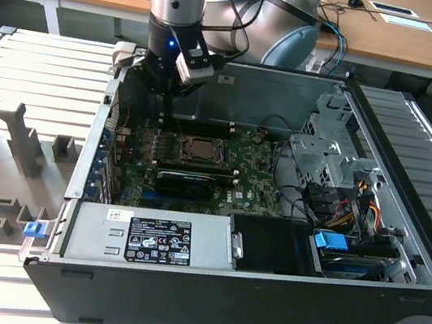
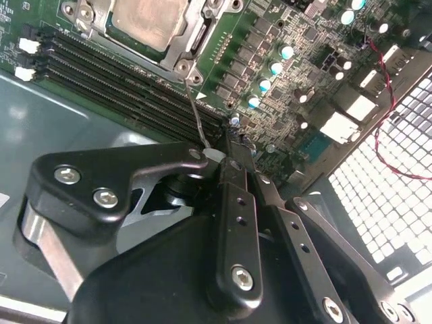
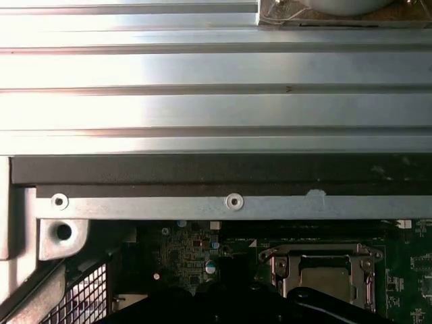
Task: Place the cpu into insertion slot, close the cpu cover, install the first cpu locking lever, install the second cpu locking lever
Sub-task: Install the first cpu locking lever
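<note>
One cpu (image 2: 147, 20) sits under one cpu cover (image 2: 196, 37); one clenched gripper (image 2: 223, 156) pinches a thin locking lever (image 2: 198, 118).

CPU seated, cover down over it

We see the cpu (image 1: 199, 148) lying flat in its socket on the motherboard (image 1: 254, 180), its silver-grey metal top facing up, a small square near the board's middle. In the second wrist view the cpu (image 2: 150, 20) shows a dull, slightly mottled metal face; in the first wrist view the cpu (image 3: 322, 277) sits framed the same way. The cpu cover (image 2: 191, 37), a thin grey metal frame, lies closed flat around the chip, its square window leaving the top bare. A thin wire lever (image 2: 197, 116) rises from the cover's corner, tilted away from the board.
</note>
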### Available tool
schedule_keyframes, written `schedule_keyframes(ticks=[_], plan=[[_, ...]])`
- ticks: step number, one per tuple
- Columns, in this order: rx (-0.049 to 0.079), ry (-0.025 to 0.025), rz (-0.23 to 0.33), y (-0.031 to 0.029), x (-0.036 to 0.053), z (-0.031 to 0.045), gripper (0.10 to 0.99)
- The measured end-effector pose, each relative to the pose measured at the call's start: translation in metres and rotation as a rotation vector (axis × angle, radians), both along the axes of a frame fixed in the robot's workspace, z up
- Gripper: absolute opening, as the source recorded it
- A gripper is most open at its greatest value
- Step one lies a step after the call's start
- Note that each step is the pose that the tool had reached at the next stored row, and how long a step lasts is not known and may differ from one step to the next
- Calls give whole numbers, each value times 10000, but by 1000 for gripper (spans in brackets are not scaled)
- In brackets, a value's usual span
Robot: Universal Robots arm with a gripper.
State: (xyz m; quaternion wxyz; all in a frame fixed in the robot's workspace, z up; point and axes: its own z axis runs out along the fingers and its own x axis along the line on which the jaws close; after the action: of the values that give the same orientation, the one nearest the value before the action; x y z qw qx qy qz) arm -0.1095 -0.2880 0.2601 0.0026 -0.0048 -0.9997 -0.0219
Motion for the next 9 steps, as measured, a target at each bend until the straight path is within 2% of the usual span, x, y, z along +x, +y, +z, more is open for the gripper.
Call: schedule_keyframes(ticks=[9], plan=[[1, 0, 1, 14, 13, 0, 106]])
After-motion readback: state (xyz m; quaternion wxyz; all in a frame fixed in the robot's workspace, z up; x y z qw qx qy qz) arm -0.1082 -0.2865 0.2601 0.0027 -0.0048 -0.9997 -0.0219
